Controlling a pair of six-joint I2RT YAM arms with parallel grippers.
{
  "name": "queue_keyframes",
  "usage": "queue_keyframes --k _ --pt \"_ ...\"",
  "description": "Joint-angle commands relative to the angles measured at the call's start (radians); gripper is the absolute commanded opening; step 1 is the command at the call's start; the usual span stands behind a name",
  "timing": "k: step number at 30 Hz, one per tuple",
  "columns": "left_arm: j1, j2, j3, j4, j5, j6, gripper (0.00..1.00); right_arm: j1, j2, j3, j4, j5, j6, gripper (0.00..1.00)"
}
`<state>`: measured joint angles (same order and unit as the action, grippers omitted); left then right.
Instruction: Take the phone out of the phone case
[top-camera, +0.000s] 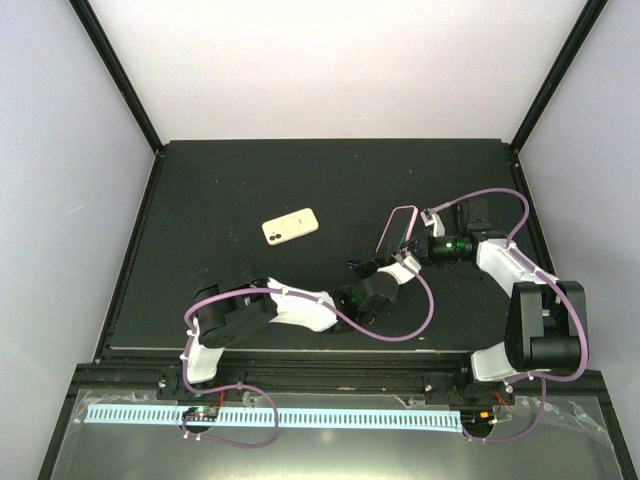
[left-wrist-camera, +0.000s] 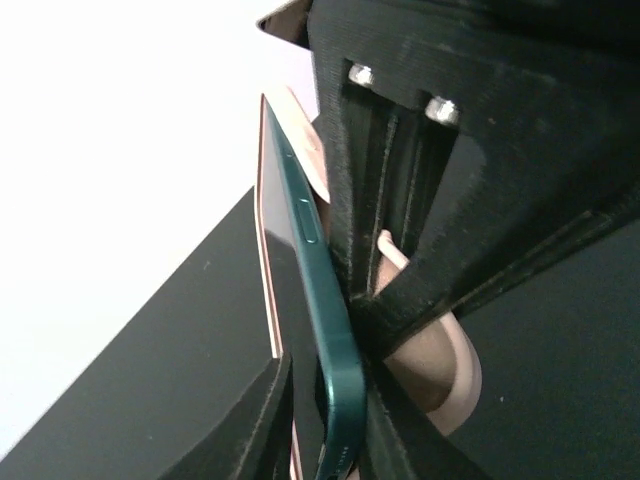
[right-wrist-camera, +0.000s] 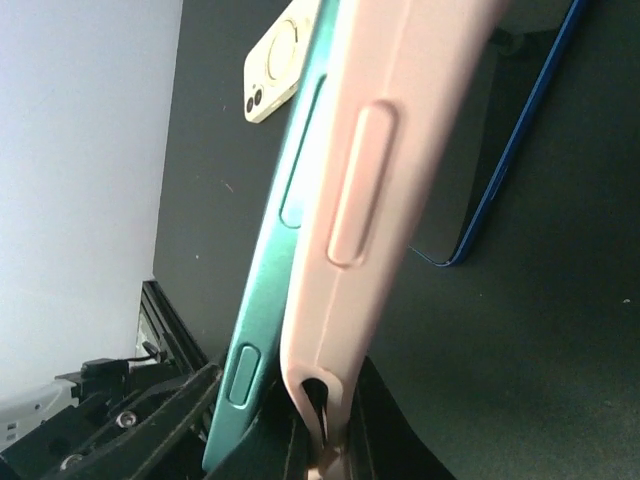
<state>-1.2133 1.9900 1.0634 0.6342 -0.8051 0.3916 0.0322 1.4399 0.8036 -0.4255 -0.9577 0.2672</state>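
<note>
phone (right-wrist-camera: 265, 270): teal, standing on edge at 3 o'clock of table (top-camera: 200, 180) centre, peeling out of pink phone case (right-wrist-camera: 400, 150) | left gripper (left-wrist-camera: 325, 430) is clamping the phone's edge | right gripper (right-wrist-camera: 320, 455) is pinching the phone case rim | cream phone back (top-camera: 290, 226) is lying at 9 o'clock of them, blue-rimmed device (top-camera: 358, 245) nearer

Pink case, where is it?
In the top view, right of centre: the pink case stands on edge, pinched by the right claw, right of the cream phone.
</note>
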Motion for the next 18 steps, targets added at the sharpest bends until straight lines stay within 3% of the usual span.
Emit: queue_keyframes --k 1,7,18 --pt "0.044 0.005 -0.064 -0.032 -0.073 0.088 0.16 -0.003 -0.060 0.020 -0.070 -0.129 -0.036 0.01" --pt "0.040 -0.119 -0.132 0.011 -0.035 0.046 0.02 -0.001 -0.090 0.075 -0.187 -0.034 -0.129 0.01" --pt "0.036 -0.448 -0.254 -0.081 0.154 -0.294 0.02 0.034 -0.204 0.089 -0.216 0.211 -0.195 0.01"
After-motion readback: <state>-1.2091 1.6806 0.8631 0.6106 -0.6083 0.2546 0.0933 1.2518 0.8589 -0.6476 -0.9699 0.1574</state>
